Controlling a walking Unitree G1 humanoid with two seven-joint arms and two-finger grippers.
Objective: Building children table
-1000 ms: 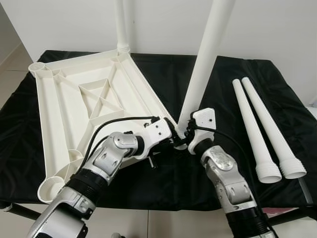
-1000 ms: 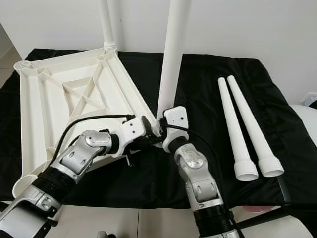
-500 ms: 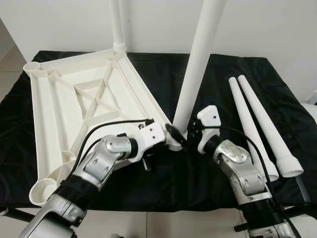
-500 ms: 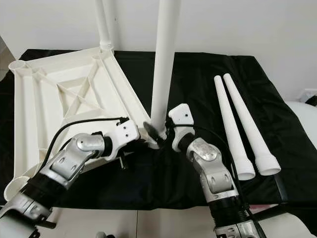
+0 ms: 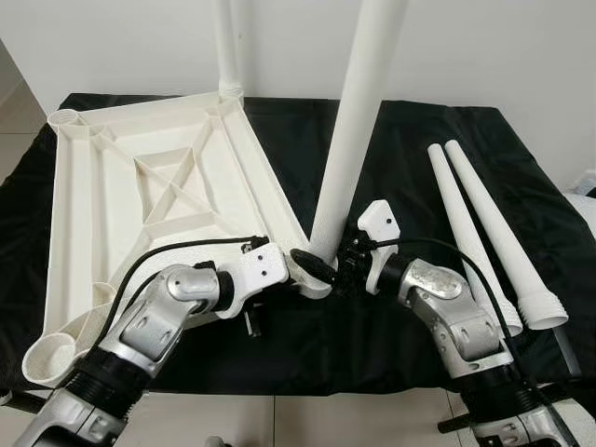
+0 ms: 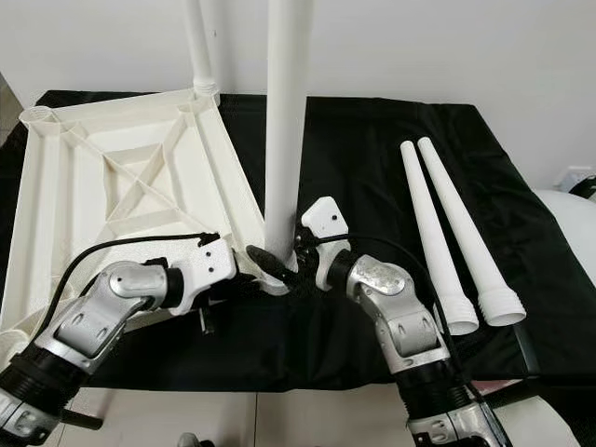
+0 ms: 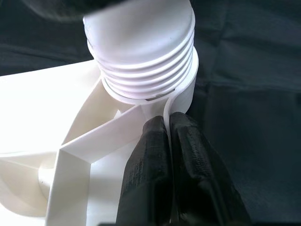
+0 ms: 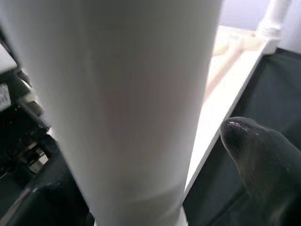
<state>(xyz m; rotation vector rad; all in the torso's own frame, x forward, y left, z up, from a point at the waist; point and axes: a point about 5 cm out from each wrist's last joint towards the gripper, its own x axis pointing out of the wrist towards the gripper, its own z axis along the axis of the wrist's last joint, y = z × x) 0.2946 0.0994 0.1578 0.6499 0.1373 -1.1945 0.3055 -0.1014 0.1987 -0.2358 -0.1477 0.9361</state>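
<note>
Grippers (image 5: 312, 267) (image 5: 346, 265) meet at upright leg (image 5: 352, 130)

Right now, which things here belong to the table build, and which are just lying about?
In the job:
- upturned tabletop
- near leg, standing in its corner socket
- far leg, already standing
- two loose legs on the cloth
- left end effector, pinching the tabletop's rim
- right end effector, around the near leg

Lying about:
- black cloth
</note>
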